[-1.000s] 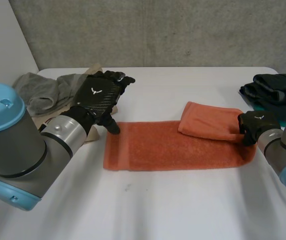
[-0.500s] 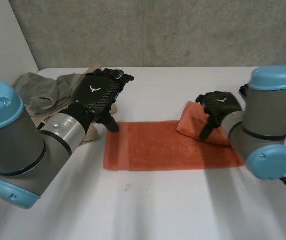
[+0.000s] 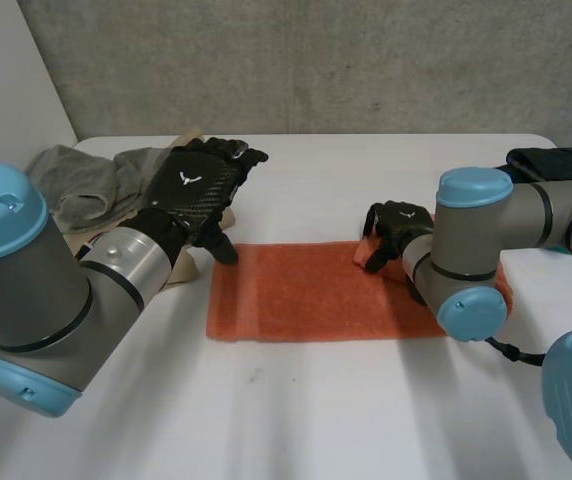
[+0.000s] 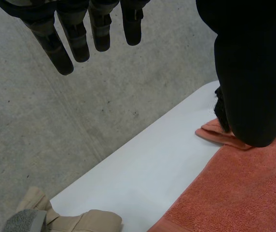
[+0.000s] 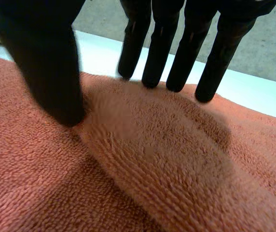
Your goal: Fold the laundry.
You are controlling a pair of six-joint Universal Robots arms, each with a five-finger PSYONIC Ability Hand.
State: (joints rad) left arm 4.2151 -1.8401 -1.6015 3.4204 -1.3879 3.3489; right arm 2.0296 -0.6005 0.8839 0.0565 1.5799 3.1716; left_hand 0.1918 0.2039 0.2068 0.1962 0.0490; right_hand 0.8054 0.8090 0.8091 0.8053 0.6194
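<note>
An orange towel [image 3: 306, 295] lies spread across the middle of the white table [image 3: 316, 420], its right end folded back into a flap. My right hand [image 3: 398, 222] rests on the flap's left edge, and the right arm covers the towel's right part. In the right wrist view the straight fingers [image 5: 162, 43] touch the far side of the raised fold [image 5: 152, 159] and the thumb presses on its near side. My left hand [image 3: 194, 190] hovers at the towel's far left corner, fingers [image 4: 75, 38] straight and spread, thumb tip down over the towel [image 4: 234, 193].
A grey garment [image 3: 81, 185] and a beige cloth [image 3: 188, 268] lie heaped at the back left, behind my left hand. The beige cloth [image 4: 80, 222] also shows between the left hand's thumb and fingers. Dark folded clothes [image 3: 556, 165] sit at the back right corner.
My right arm has swung in over the towel, carrying the hand leftward from the flap's right end to its left edge. The left hand has stayed put.
</note>
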